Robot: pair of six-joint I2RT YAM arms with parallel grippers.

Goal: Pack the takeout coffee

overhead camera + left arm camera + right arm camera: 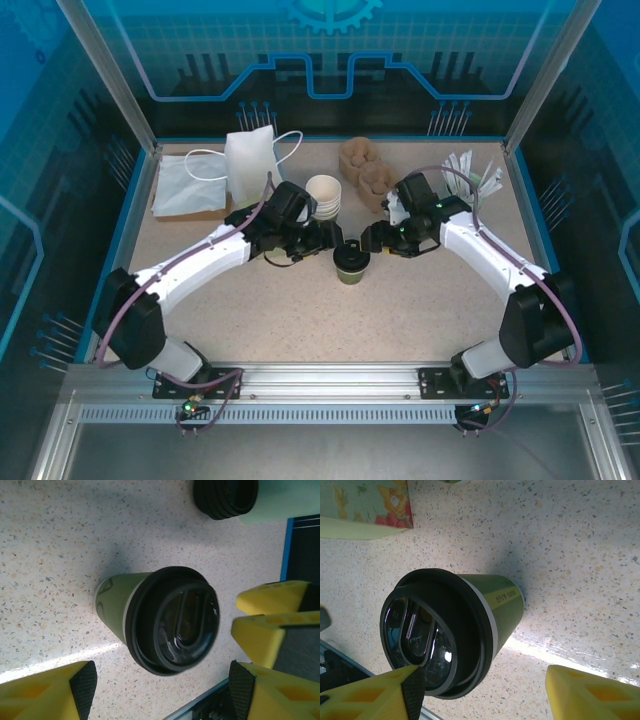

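Small olive-green paper cup (pixel 351 265), black-lidded, at the centre of the tabletop (pixel 300 330): judged light and crushable; grip below rim. Left fingers (pixel 50 695) and right fingers (pixel 590 690) stand apart, flanking it.

I see the takeout coffee (pixel 502 609) upright on the speckled table (pixel 580 540), its black lid (pixel 435 630) on. My right gripper (pixel 482 690) straddles it with jaws apart. One yellow finger (pixel 370 695) overlaps the lid's lower rim, contact unclear. The other stands clear of the cup. A floral box (pixel 365 505) lies up-left of the cup.
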